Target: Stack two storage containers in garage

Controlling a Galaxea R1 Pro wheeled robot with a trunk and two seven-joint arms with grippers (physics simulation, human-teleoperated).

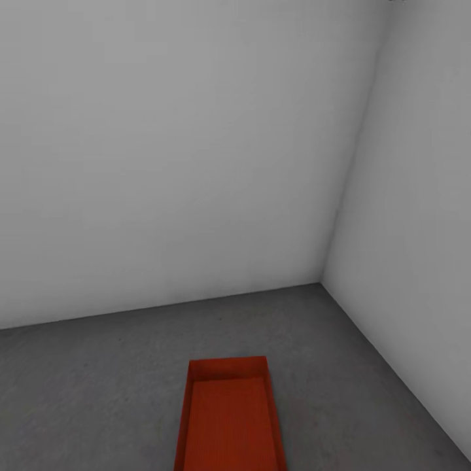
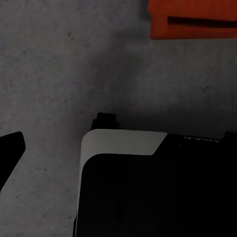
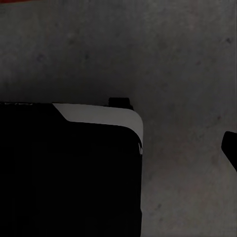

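I am looking into a bare corner of the garage, where dark grey speckled concrete floor (image 1: 98, 392) is running out to meet two plain pale grey walls. Nearest to me in the head view, one orange-red storage container (image 1: 230, 418) is sitting flat on that floor with its open top facing up, its near end cut off by the lower edge of the picture and its far end pointing toward the back wall. I am seeing nothing inside it. In the left wrist view a corner of an orange-red container (image 2: 192, 19) is lying on the same concrete, well apart from the black and pale body of the robot's base (image 2: 148, 187) below the camera; a dark tip of the left hand (image 2: 11, 150) is showing at the edge, and I cannot tell whether that hand is released or clenched. In the right wrist view I am getting the base (image 3: 69, 173) again over bare concrete, with a dark sliver of the right hand (image 3: 230, 148) at the side, its state equally unclear to me. Farther off, the back wall (image 1: 170, 150) and the right wall (image 1: 418, 229) are joining in a straight vertical corner.
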